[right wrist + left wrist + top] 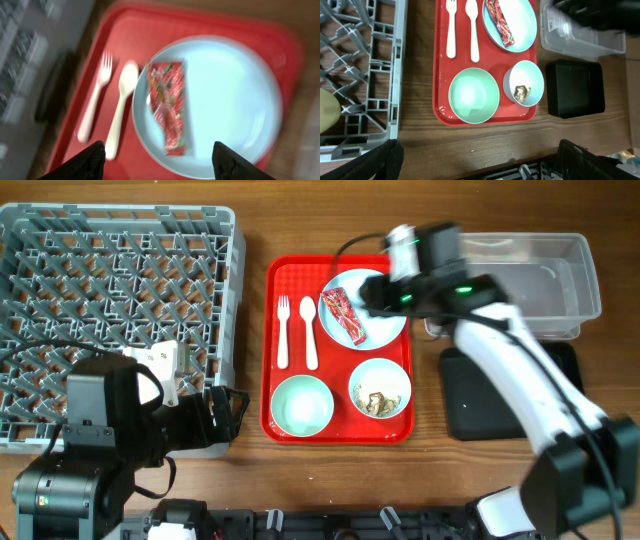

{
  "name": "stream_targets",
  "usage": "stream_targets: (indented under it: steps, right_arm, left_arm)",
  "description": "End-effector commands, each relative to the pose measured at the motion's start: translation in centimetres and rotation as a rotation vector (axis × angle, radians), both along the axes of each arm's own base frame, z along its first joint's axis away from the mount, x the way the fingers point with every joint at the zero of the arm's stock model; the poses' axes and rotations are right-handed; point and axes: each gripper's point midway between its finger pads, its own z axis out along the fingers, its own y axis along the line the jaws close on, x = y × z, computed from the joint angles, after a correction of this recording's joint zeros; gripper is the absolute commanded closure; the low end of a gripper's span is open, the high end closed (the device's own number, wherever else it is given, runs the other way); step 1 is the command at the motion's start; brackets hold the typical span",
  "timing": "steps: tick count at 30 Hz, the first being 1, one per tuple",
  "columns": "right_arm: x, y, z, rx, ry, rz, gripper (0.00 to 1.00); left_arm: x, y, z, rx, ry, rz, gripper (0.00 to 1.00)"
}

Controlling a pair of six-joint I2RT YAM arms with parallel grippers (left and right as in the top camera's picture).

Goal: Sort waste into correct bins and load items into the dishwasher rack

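The red snack wrapper (344, 315) lies on a round pale plate (385, 328) at the back right of a red serving tray (340, 430). My right gripper (385, 292) hovers over the plate, open and empty; in the right wrist view (160, 152) the wrapper (167, 107) lies just ahead of its fingers. A white fork (283, 330) and spoon (309, 330) lie left of the plate. A pale green bowl (302, 405) and a light blue bowl (380, 390) holding brownish scraps (521, 92) sit at the tray's front. My left gripper (480, 162) is open over bare wood. No tissue shows.
The grey dishwasher rack (120, 270) fills the left; a yellow-green rounded thing (327, 112) sits in it. The clear tub (545, 280) stands at the back right, the black tray (510, 395) in front of it. My right arm reaches across both.
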Motion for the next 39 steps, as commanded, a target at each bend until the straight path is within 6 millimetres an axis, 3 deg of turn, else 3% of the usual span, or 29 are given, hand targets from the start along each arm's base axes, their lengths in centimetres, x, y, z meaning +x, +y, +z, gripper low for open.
stream_targets:
  steps: [1,4,6,7,8,9,11,13,15,16,18,20,21,24,25,26,27,28,29,31,33,35,36,37,39]
  right_arm:
    - [-0.8,2.1,-6.6,-0.079,0.107,0.037,0.31]
    - [0.6,1.9,-11.1,-0.119,0.148,-0.048,0.31]
    - [0.0,2.3,-13.9,-0.116,0.214,-0.036,0.37]
    - [-0.3,2.1,-15.2,-0.128,0.249,-0.060,0.49]
    - [-0.5,1.9,-15.9,-0.125,0.272,-0.085,0.75]
    - [-0.4,1.8,-15.6,-0.115,0.277,-0.108,0.83]
    - [0.2,1.9,-12.8,-0.086,0.226,-0.116,0.94]
    - [0.9,1.6,-8.1,-0.036,0.143,-0.136,0.96]
    - [1.1,-0.2,-2.4,-0.002,0.048,-0.212,0.96]
    - [0.6,-1.5,-0.1,-0.011,0.013,-0.259,0.96]
    - [-2.1,-6.3,5.6,-0.066,-0.072,-0.414,0.95]
    - [-3.6,-10.6,8.0,-0.155,-0.134,-0.531,0.96]
    - [-3.5,-13.9,8.3,-0.225,-0.158,-0.626,0.96]
    - [0.0,-18.1,5.1,-0.291,-0.146,-0.696,0.96]
    - [2.0,-19.9,2.9,-0.315,-0.130,-0.720,0.96]
    - [3.4,-20.2,0.7,-0.309,-0.101,-0.658,0.96]
    - [4.2,-18.9,-1.1,-0.292,-0.077,-0.510,0.82]
    - [4.1,-18.3,-1.8,-0.281,-0.052,-0.472,0.65]
    - [3.8,-18.0,-1.7,-0.258,-0.035,-0.485,0.63]
    - [2.8,-16.2,1.3,-0.106,-0.031,-0.508,0.62]
    - [0.2,-13.2,5.9,0.062,-0.051,-0.433,0.61]
    - [-4.8,-9.8,9.6,0.117,-0.058,-0.313,0.61]
    - [-7.2,-8.5,10.0,0.104,-0.031,-0.284,0.61]
    - [-10.0,-7.4,9.1,0.057,0.045,-0.306,0.61]
    - [-12.8,-5.0,6.6,0.012,0.154,-0.288,0.65]
  left_arm:
    - [0.0,-0.4,0.4,-0.015,-0.009,-0.015,0.00]
    - [0.0,-0.4,0.4,-0.015,-0.009,-0.015,0.00]
    - [0.0,-0.4,0.4,-0.015,-0.009,-0.015,0.00]
    - [0.0,-0.4,0.4,-0.015,-0.009,-0.015,0.00]
    - [0.0,-0.4,0.4,-0.015,-0.009,-0.014,0.00]
    - [0.0,-0.4,0.4,-0.015,-0.009,-0.015,0.00]
    - [0.0,-0.4,0.4,-0.015,-0.009,-0.015,0.00]
    - [0.0,-0.4,0.4,-0.015,-0.009,-0.015,0.00]
    - [0.0,-0.4,0.4,-0.015,-0.009,-0.015,0.00]
    - [0.0,-0.4,0.4,-0.015,-0.009,-0.015,0.00]
    - [0.0,-0.4,0.4,-0.015,-0.009,-0.015,0.00]
    - [0.0,-0.4,0.4,-0.015,-0.009,-0.015,0.00]
    - [0.0,-0.4,0.4,-0.015,-0.009,-0.015,0.00]
    - [0.0,-0.4,0.4,-0.015,-0.009,-0.015,0.00]
    - [0.0,-0.4,0.4,-0.015,-0.009,-0.015,0.00]
    - [0.0,-0.4,0.4,-0.015,-0.009,-0.015,0.00]
    - [0.0,-0.4,0.4,-0.015,-0.009,-0.015,0.00]
    - [0.0,-0.4,0.4,-0.015,-0.009,-0.015,0.00]
    - [0.0,-0.4,0.4,-0.015,-0.009,-0.015,0.00]
    - [0.0,-0.4,0.4,-0.015,-0.009,-0.015,0.00]
    - [0.0,-0.4,0.4,-0.015,-0.009,-0.015,0.00]
    - [0.0,-0.4,0.4,-0.015,-0.009,-0.015,0.00]
    - [0.0,-0.4,0.4,-0.015,-0.009,-0.015,0.00]
    - [0.0,-0.4,0.4,-0.015,-0.009,-0.015,0.00]
    - [0.0,-0.4,0.4,-0.015,-0.009,-0.015,0.00]
